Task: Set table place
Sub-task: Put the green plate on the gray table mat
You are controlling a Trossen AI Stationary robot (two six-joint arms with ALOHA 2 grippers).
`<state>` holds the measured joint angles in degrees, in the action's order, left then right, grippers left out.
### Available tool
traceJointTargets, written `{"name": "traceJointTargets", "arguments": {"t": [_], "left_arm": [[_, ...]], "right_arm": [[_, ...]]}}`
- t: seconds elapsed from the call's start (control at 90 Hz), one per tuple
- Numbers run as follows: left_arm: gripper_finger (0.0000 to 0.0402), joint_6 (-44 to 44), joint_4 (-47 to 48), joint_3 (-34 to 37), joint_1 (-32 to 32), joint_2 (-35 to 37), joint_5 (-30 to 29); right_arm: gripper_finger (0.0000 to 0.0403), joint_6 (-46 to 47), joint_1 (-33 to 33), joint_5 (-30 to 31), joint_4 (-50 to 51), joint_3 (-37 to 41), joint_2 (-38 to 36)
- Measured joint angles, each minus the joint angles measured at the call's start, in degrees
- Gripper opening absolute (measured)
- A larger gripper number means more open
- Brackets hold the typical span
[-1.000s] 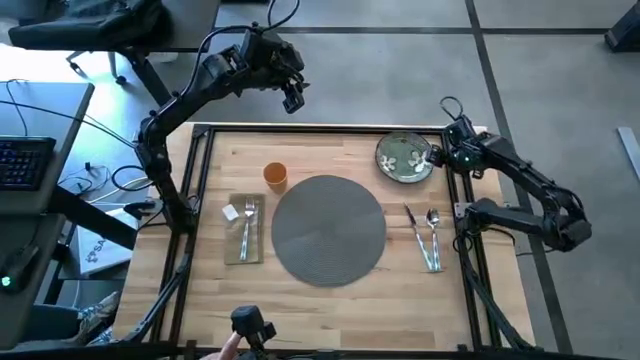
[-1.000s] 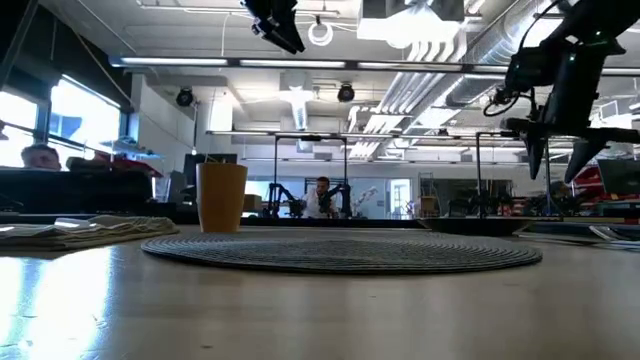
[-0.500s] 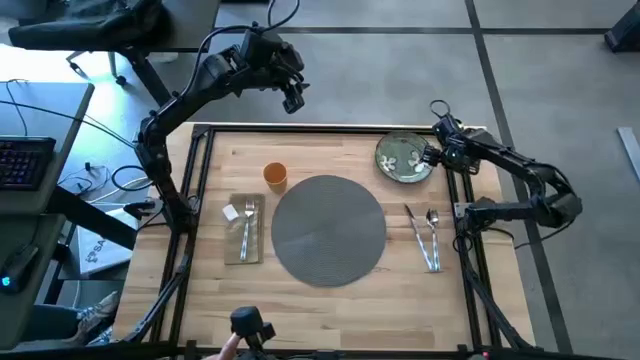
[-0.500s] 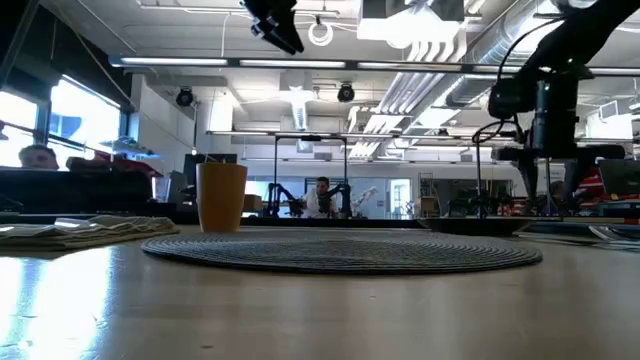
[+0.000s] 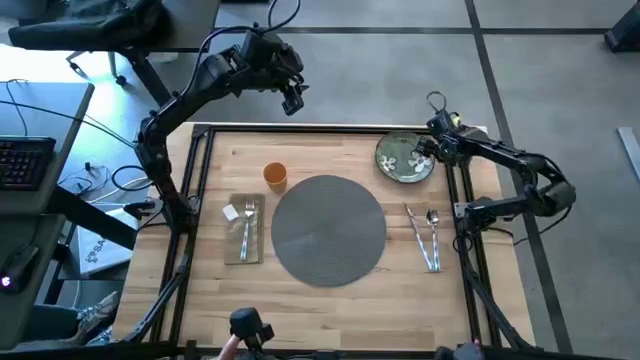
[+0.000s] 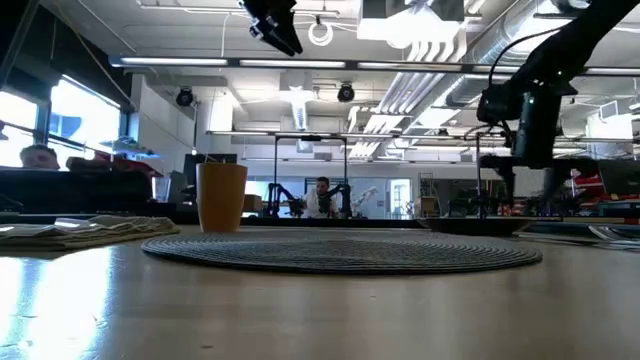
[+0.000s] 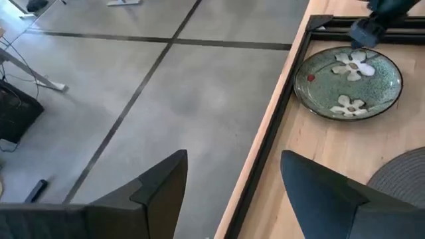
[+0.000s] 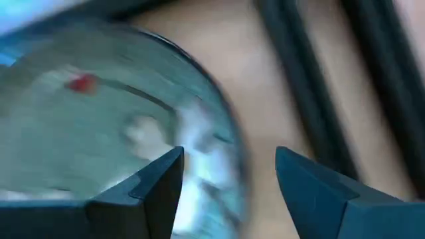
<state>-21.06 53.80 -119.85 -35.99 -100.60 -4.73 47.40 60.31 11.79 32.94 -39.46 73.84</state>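
Note:
A green plate with white flowers [image 5: 403, 159] lies flat on the table [image 5: 300, 150] at its far right. My right gripper [image 5: 428, 154] hangs open just above the plate's right rim [image 8: 226, 143], one finger over the plate and one outside it, touching nothing. The round dark-grey placemat [image 5: 328, 229] lies in the table's middle. An orange cup [image 5: 275, 176] stands to its far left. A fork [image 5: 247, 226] lies on the beige napkin [image 5: 244, 240] at the left. A knife [image 5: 414, 228] and a spoon [image 5: 433, 236] lie at the right. My left gripper [image 5: 291, 97] is open, raised beyond the far edge.
The black metal frame [image 5: 462, 190] runs along the table's right edge close to my right arm. A grey desk with a keyboard [image 5: 22, 160] stands off to the left. Bare wood lies between the placemat and the near edge [image 5: 330, 310].
My right gripper has gone toward the table's left, from over the right frame to over the plate's right rim, and has come down a little. Its fingers stay open. The plate and the other things have not moved.

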Motion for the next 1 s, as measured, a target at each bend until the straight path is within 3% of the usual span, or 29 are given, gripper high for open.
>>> {"name": "traceJointTargets", "arguments": {"t": [0.267, 0.422, 0.722, 0.878, 1.0], "left_arm": [[0.0223, 1.01, 0.0, 0.0, 0.02, 0.0, -0.08], [0.0223, 1.14, -0.02, 0.0, 0.02, 0.0, -0.11], [0.0223, 2.47, -0.03, 0.0, 0.02, 0.0, -0.21], [0.0223, 2.46, -0.04, 0.0, 0.01, 0.0, -0.18], [0.0223, 2.46, -0.02, 0.0, 0.0, 0.0, -0.2]], "right_arm": [[0.0205, 1.96, -2.19, 6.98, 9.12, 0.02, 1.14], [0.0196, 3.34, -4.07, 7.9, 4.1, 1.55, 1.11], [0.0193, 14.59, -7.61, 6.9, -1.22, 8.04, 1.11], [0.0193, 5.49, -7.31, 0.74, -1.38, 5.9, 1.06], [0.0193, 0.51, -8.54, 3.29, -2.17, 2.92, 0.98]]}}
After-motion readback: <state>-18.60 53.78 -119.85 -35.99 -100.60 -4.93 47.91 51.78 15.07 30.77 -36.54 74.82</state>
